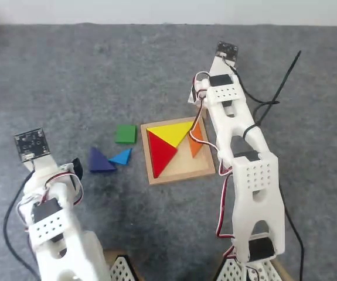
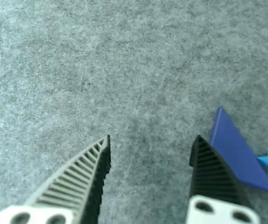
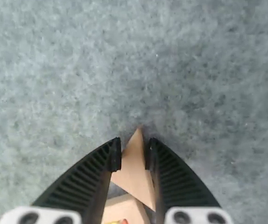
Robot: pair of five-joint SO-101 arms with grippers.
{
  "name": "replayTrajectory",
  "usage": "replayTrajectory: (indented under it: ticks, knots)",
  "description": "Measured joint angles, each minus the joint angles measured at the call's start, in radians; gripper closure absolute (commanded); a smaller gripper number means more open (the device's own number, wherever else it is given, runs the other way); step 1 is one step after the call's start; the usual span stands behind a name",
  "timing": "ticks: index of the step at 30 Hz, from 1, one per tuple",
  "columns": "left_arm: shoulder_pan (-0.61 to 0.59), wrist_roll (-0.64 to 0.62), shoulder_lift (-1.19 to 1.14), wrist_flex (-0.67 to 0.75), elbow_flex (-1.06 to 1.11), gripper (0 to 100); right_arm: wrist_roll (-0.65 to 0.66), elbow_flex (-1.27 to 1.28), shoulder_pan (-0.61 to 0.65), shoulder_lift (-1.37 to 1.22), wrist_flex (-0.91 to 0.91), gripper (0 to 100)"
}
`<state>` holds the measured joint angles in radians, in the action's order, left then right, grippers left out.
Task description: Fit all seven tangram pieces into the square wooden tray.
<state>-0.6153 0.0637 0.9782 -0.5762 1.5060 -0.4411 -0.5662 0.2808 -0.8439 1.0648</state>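
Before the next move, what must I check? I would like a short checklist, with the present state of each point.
1. Grip of right pincer on tan triangle: ok.
2. The left pincer open and holding nothing: ok.
3. Free room in wooden tray beside red triangle, yellow triangle, orange piece: ok.
4. All seven pieces inside: not ok; green square, dark blue triangle, light blue triangle lie on the carpet.
5. Tan triangle turned to suit the free room: cannot tell.

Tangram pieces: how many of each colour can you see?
green piece: 1
dark blue piece: 1
light blue piece: 1
yellow piece: 1
red piece: 1
orange piece: 1
tan piece, in the right claw: 1
Total: 7
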Motion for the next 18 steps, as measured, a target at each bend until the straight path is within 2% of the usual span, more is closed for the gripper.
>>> replayTrajectory:
  ticks: [3, 10, 18]
  knots:
    - [0.002, 0.0, 0.0, 0.0, 0.0, 73, 0.08, -0.005, 0.006, 0.0, 0.02, 90.7]
    - [0.0, 0.0, 0.0, 0.0, 0.0, 73, 0.178, -0.011, 0.009, 0.002, 0.103, 90.7]
    - [0.0, 0.0, 0.0, 0.0, 0.0, 73, 0.292, -0.018, -0.101, 0.003, 0.239, 90.7]
